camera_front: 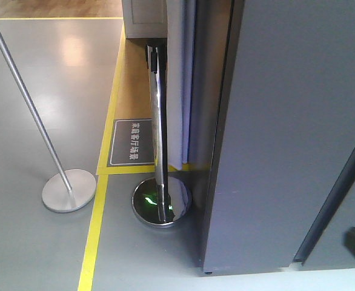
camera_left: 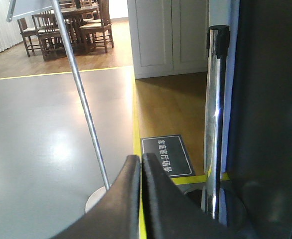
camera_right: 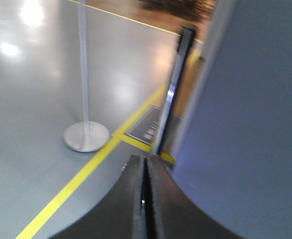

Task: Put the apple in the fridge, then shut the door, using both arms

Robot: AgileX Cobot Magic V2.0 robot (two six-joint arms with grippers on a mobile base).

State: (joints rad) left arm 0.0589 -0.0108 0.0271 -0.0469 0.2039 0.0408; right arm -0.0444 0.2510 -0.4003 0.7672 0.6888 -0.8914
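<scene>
- The fridge [camera_front: 298, 133] shows only its dark grey outer face; whether the door is fully shut cannot be told from these views, and no apple is in sight, so it is presumably inside or out of frame.
- The left gripper [camera_left: 140, 164] has its fingers pressed together on nothing, pointing at the floor to the left of the fridge.
- The right gripper [camera_right: 145, 167] likewise has its fingers together and empty, just beside the fridge's grey side.
- Judging the step as closing or finishing: any last push should use a flat, slow press against the grey panel, keeping clear of the chrome post [camera_front: 158, 121] that stands just left of the fridge.
- Left of the fridge, the glossy grey floor [camera_front: 38, 91] carries yellow tape lines [camera_front: 92, 236], a dark floor sign [camera_front: 132, 142] and a slanted stand on a round base [camera_front: 68, 190].
- Far beyond the fridge, wooden chairs [camera_left: 93, 27] sit around a table.
</scene>
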